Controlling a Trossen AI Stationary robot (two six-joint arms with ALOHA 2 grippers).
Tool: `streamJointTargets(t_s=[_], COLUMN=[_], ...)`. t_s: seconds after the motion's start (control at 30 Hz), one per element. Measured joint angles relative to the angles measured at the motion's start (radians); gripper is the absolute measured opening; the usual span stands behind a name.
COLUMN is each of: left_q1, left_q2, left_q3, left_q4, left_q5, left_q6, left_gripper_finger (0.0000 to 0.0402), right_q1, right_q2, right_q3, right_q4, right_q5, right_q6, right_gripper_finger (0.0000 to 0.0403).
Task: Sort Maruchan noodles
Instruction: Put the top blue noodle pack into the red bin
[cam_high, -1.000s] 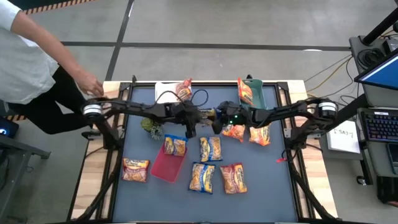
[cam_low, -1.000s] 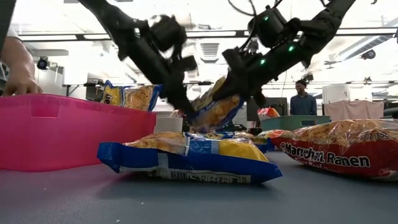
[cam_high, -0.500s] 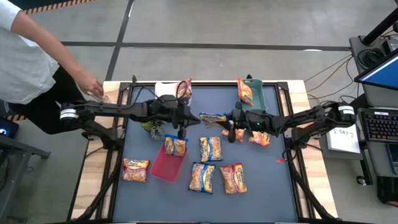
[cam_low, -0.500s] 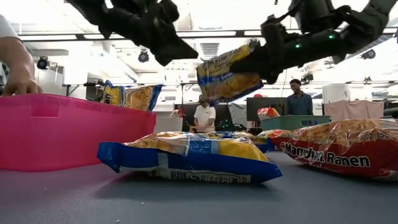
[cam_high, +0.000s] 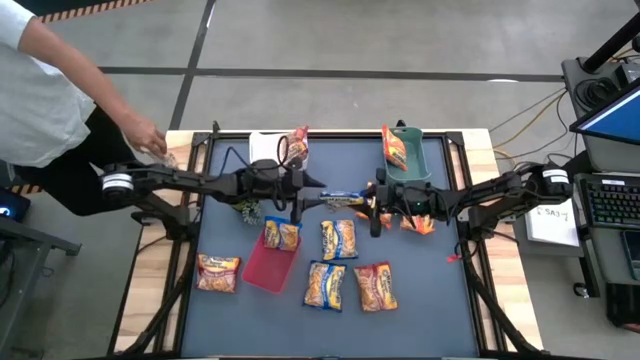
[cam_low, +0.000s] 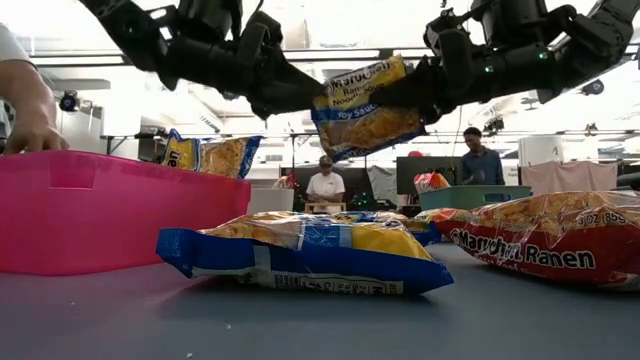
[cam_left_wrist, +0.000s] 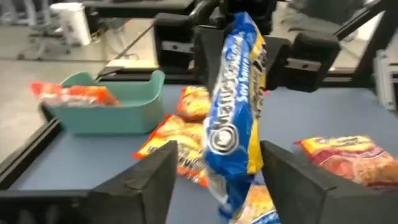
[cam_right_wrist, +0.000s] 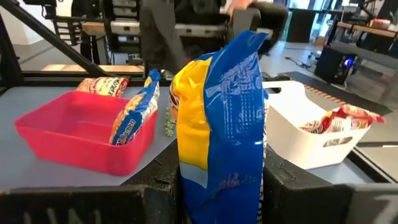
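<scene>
Readable print first: the blue-trimmed packet (cam_low: 362, 105) held in the air shows "Maruchan Ramen Noodle Soup" with "Soy Sauce" beneath it in the low view, and the red-trimmed packet (cam_low: 545, 237) lying at that view's right edge reads "Maruchan Ramen".

The airborne packet hangs over the middle of the table (cam_high: 420, 310), between the two arms (both reach in level from their own sides, nearly tip to tip). The right end effector (cam_right_wrist: 221, 168) is clamped on one end of it, its fingers pressed against both faces of the wrapper. The left end effector (cam_left_wrist: 214, 171) sits at the packet's other end with its fingers spread apart on either side; whether they touch the wrapper cannot be told.

Below, more packets lie on the table: a blue-trimmed one (cam_low: 300, 250) nearest the low camera, and three in a cluster (cam_high: 345, 265) in the high view. One packet leans inside the red tray (cam_right_wrist: 74, 134), another rests in the white bin (cam_right_wrist: 311, 140), and an orange one sits in the teal bin (cam_left_wrist: 112, 109).

A person's hand (cam_high: 147, 135) rests at the table's far left corner.
</scene>
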Motion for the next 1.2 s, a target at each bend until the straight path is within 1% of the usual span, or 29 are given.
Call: streamJointTargets(t_s=[0.07, 0.17, 0.37, 0.5, 0.67, 0.77, 0.83, 1.03, 1.2], left_q1=[-0.001, -0.007, -0.013, -0.016, -0.016, -0.016, -0.016, -0.020, -0.022], left_q2=[0.025, 0.059, 0.117, 0.135, 0.135, 0.135, 0.135, 0.132, 0.099], left_q3=[-0.011, -0.014, -0.010, -0.002, -0.003, -0.004, -0.004, -0.004, -0.004], left_q4=[0.042, 0.093, 0.188, 0.215, 0.212, 0.209, 0.208, 0.203, 0.182], left_q5=[0.037, 0.062, 0.064, 0.064, 0.061, 0.061, 0.061, 0.061, 0.075], left_q6=[-0.004, -0.012, -0.016, -0.012, -0.012, -0.020, -0.025, -0.038, -0.046], left_gripper_finger=[0.0229, 0.0239, 0.0227, 0.0193, 0.0119, 0.0081, 0.0067, 0.0070, 0.0068], right_q1=[0.002, 0.002, 0.002, 0.002, 0.002, 0.002, 0.002, 0.002, -0.001], right_q2=[0.000, 0.000, 0.001, 0.006, 0.006, 0.006, 0.006, -0.009, -0.078], right_q3=[0.006, 0.011, 0.022, 0.029, 0.029, 0.029, 0.029, 0.029, 0.029], right_q4=[0.007, 0.005, 0.007, 0.006, 0.004, 0.003, 0.004, 0.004, -0.019], right_q5=[0.000, -0.017, -0.019, -0.019, -0.016, -0.016, -0.015, -0.015, -0.015], right_q6=[-0.008, -0.010, -0.022, -0.036, -0.035, -0.023, -0.006, 0.003, 0.008], right_gripper_finger=[0.0107, 0.0107, 0.0107, 0.0107, 0.0113, 0.0130, 0.0146, 0.0199, 0.0234])
